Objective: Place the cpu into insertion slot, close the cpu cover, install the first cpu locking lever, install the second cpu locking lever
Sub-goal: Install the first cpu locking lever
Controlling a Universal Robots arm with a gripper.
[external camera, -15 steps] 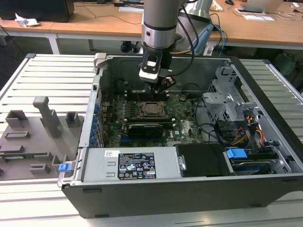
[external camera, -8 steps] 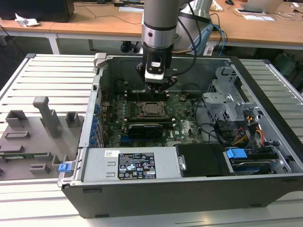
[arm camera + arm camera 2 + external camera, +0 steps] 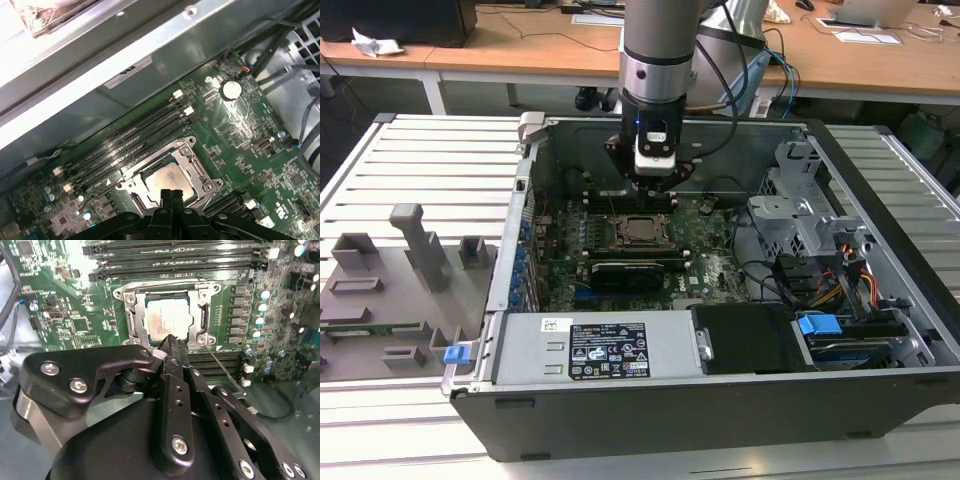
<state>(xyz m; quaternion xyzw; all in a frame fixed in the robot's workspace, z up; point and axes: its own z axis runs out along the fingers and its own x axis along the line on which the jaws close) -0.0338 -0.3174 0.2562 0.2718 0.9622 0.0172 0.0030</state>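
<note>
item: cpu (image 3: pixel 166 319), small flat square chip with a pale silvery-grey top that catches the light, lying level in the insertion slot (image 3: pixel 131 322) on the green board (image 3: pixel 75 325) inside the open computer case (image 3: pixel 720 390), which stands on the slatted table (image 3: pixel 420 150); in the first wrist view the chip (image 3: pixel 169 179) sits square within its metal surround. cpu cover (image 3: pixel 167 289): thin grey metal frame with an open middle window, appearing to lie down around the chip with the chip showing through the window; whether it is fully seated cannot be told. locking levers: a thin wire rod (image 3: pixel 225 367) runs out beside the slot, likely one of them, seemingly not yet latched. gripper (image 3: pixel 172 346): fingers pressed together, holding nothing, tips just above the near edge of the slot; in the exterior view it (image 3: pixel 652 185) hangs directly over the chip. handling note, as judgement: the work seems to be at the cover or first lever; push with the closed tips on the metal only, straight and slow, keeping off the chip's top and the memory slots (image 3: pixel 175 250) beside it, and keep the frame flat so the lever catches its hook without springing.
</note>
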